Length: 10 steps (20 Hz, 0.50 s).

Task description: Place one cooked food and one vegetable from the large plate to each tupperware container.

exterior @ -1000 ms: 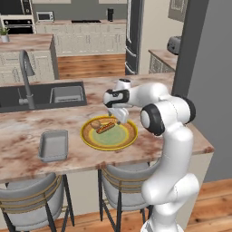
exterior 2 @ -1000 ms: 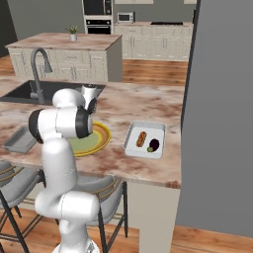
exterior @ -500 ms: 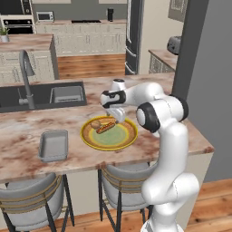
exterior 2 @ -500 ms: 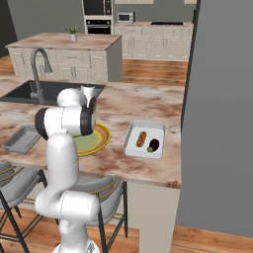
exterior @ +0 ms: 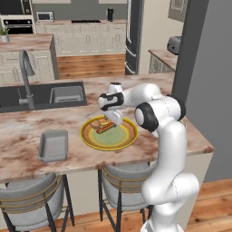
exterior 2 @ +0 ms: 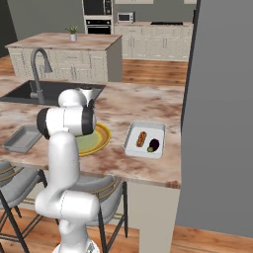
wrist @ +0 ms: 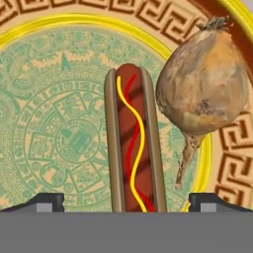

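- At the lower left of the left base view, the grey tupperware container (exterior: 53, 145) is seen on the tabletop (exterior: 27, 131) with nothing visible inside it; this half of the task is judged as not yet done.
- In the middle of the same view, the large plate (exterior: 124, 140) is seen holding one hot dog (exterior: 104, 128) and, touching or just beside it at its upper left, a round tan-brown onion-like vegetable (exterior: 95, 123).
- The claw (exterior: 114, 119) is held low over these two pieces, released, with nothing between its jaws.
- In the hand view, that hot dog (wrist: 132, 143) is seen lined up between the two wide-spread finger tips (wrist: 45, 201), with the vegetable (wrist: 202, 89) close at its right; a grasp of the hot dog is judged to be the step in hand.
- At the centre right of the right base view, the whitish tupperware container (exterior 2: 132, 147) is seen already holding a second hot dog (exterior 2: 142, 139) and a dark purple-black vegetable (exterior 2: 153, 145); this half is judged complete.
- Two transfers to the grey container are judged to remain.
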Tool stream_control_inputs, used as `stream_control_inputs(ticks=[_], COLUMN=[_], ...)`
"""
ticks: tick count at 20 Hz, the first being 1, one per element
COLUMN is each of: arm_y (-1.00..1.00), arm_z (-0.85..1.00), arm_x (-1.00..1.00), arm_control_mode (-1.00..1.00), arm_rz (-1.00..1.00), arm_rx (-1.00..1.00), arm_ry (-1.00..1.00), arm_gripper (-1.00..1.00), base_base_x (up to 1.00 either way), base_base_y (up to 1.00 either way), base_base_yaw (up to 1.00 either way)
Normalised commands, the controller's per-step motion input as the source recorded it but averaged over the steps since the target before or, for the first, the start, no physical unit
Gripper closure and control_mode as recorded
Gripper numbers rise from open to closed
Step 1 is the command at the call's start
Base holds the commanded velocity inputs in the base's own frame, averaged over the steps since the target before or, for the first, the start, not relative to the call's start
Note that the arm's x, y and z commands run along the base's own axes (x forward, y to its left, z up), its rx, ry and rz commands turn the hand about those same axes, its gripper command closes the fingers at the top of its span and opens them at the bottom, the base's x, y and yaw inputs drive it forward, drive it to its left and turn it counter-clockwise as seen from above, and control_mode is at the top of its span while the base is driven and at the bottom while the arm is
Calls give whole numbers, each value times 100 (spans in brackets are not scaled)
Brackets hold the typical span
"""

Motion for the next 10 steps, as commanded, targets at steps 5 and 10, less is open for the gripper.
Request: stream_control_inputs(ticks=[5, 10], arm_y=[5, 1], arm_z=[-21, -32], arm_x=[5, 0], arm_control_mode=[-100, -100], arm_rz=[0, 0], arm_rx=[0, 0], arm_ry=[-1, 3], arm_gripper=[-100, -100], base_base_x=[0, 0], base_base_y=[0, 0], base_base_yaw=[0, 0])
